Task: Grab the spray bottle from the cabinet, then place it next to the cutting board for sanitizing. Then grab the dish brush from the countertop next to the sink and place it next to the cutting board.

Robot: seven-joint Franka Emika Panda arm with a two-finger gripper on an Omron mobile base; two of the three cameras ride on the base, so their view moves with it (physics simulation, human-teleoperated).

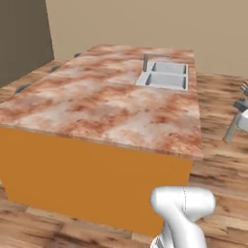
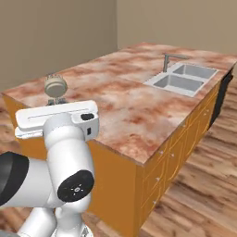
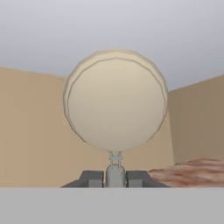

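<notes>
My gripper point(image 3: 115, 177) is shut on the thin neck of the dish brush point(image 3: 115, 103), whose round pale head stands upright right above the finger tips. From the right base view the dish brush point(image 2: 55, 84) is held up in the gripper point(image 2: 56, 100) over the near left corner of the mottled marble countertop point(image 2: 129, 106). The grey double-basin sink point(image 2: 183, 77) with its angular faucet point(image 2: 166, 60) lies far across the slab; the left base view has the sink point(image 1: 164, 77) at the far right of the countertop point(image 1: 106, 106). The spray bottle, cabinet and cutting board are out of view.
The countertop tops an orange island with drawer fronts point(image 2: 171, 152) down its right side. Wooden floor point(image 2: 199, 194) runs around it, and beige walls stand behind. My white arm point(image 2: 65, 162) takes up the lower left of the right base view.
</notes>
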